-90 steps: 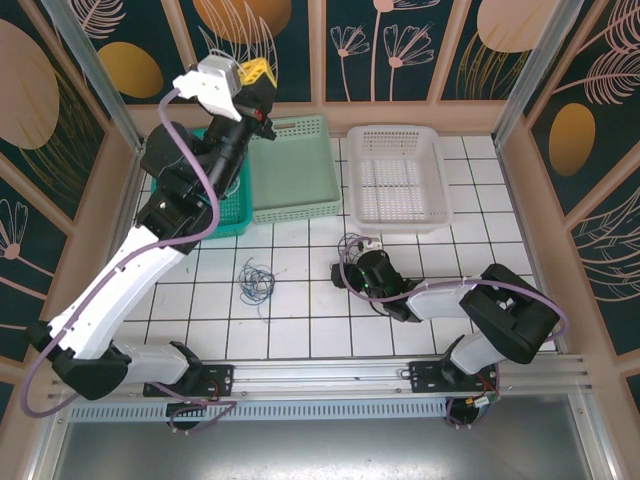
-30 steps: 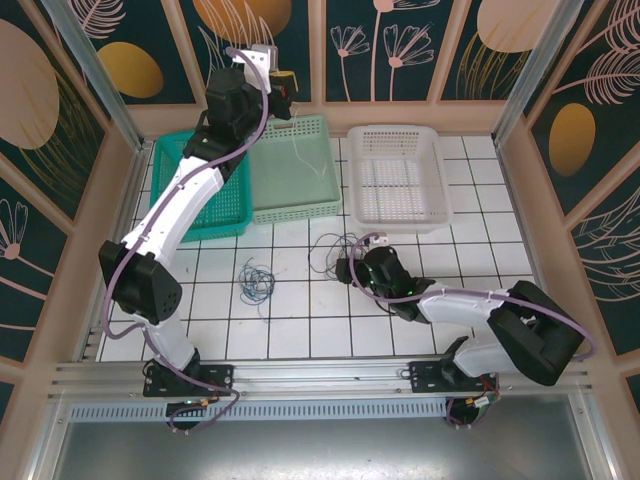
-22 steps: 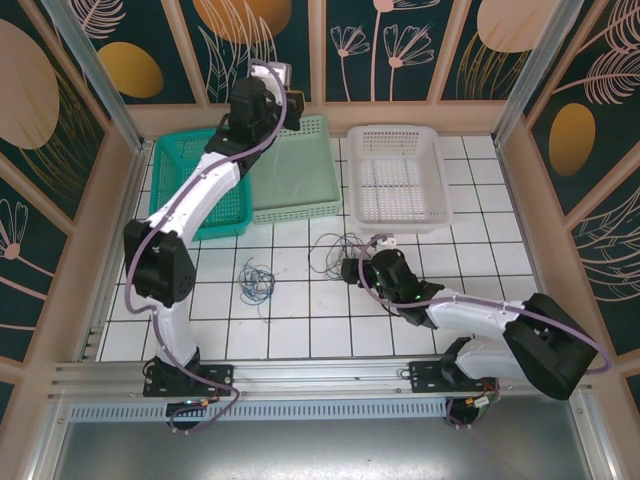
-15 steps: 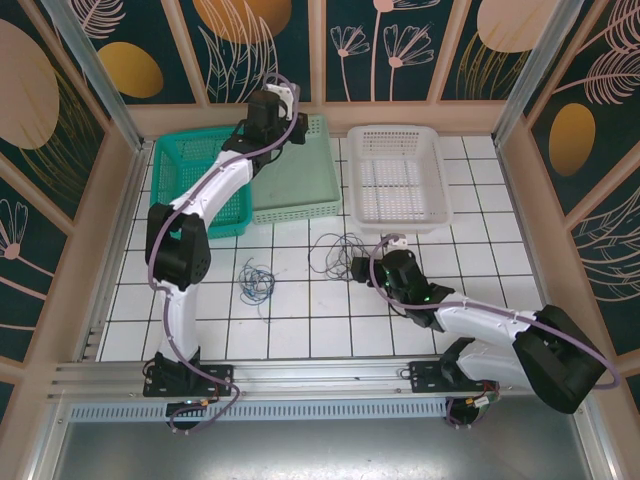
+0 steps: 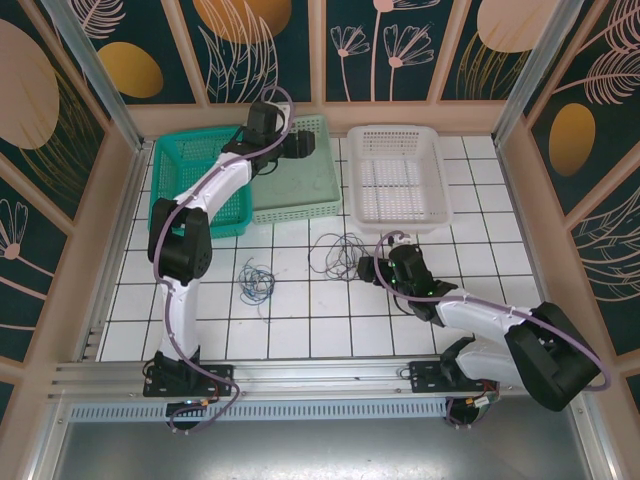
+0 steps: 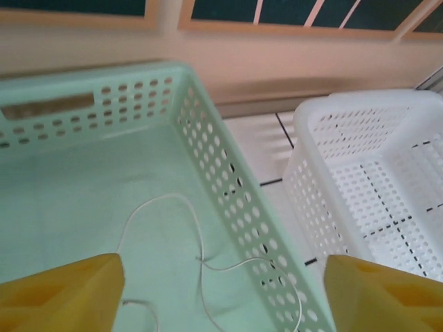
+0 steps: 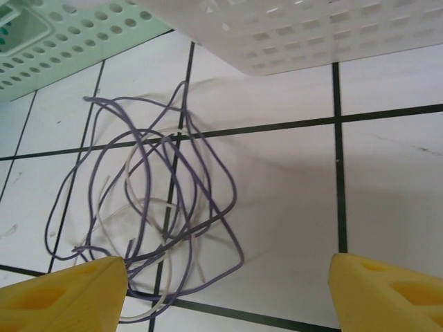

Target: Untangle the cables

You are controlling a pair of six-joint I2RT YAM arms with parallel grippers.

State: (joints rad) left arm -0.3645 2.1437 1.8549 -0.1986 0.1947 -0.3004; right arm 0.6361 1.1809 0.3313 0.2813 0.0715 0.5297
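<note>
Limp, featherlight cables [image 7: 156, 200] lie tangled on the worktop [image 7: 291, 200] under the open right claw [image 7: 225, 290]; an outer purple loop [image 7: 232, 197] suits pinching. The open left claw [image 6: 221, 290] hangs over a pale wire [image 6: 201, 243] in a basket [image 6: 223, 173]

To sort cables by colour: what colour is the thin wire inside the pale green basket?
White. The wire shows best in the left wrist view.
</note>
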